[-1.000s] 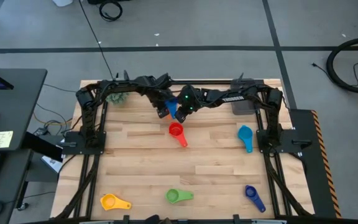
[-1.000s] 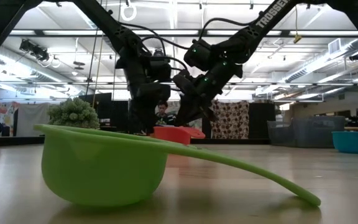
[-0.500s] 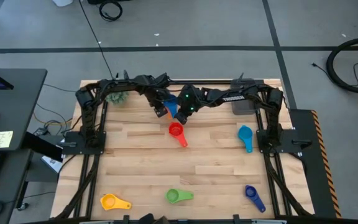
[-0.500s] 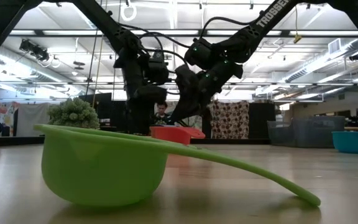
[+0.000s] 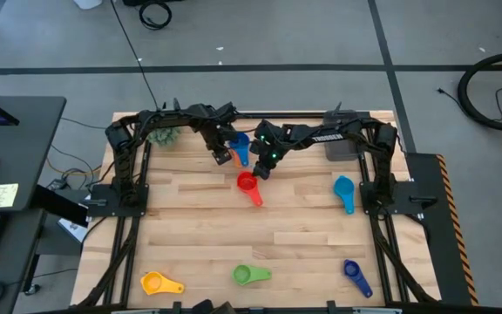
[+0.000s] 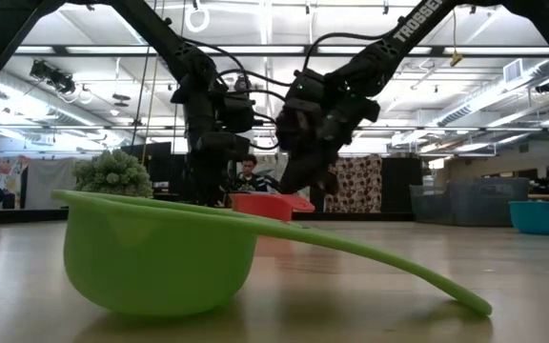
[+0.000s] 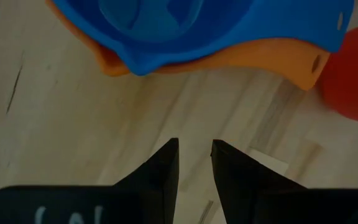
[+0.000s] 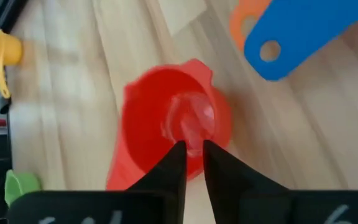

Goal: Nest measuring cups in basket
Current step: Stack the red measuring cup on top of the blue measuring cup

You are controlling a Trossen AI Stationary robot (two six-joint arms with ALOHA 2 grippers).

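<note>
Right now the right gripper (image 8: 193,146) is hanging just above the red cup (image 8: 166,130), at that cup's far rim, with its two dark fingers standing a narrow slit apart and nothing sitting between them. The left gripper (image 7: 194,146) is hovering a little farther behind the red cup, toward the left arm's side, and its fingers are likewise showing a thin gap and are holding nothing. Between the two grippers, just beyond the red cup, the blue cup (image 7: 185,25) is sitting nested inside the orange cup (image 7: 253,59), with their flat handles lying one over the other and pointing toward the red cup. The red cup itself is standing mouth up on the wooden table (image 5: 199,227), its handle pointing toward the near edge. Well off to the right arm's side of the red cup the light blue cup (image 5: 344,188) is lying, and behind that, farther back than the red cup, the dark grey basket (image 5: 342,150) is sitting under the right arm; whether anything lies in it I cannot tell. Well to the near side of the red cup the green cup (image 5: 244,276) is resting, with the yellow cup (image 5: 153,282) lying toward the left arm's side and the dark blue cup (image 5: 352,271) toward the right arm's side. A fuzzy green plant ball (image 5: 162,136) is sitting far behind the red cup, over on the left arm's side.
</note>
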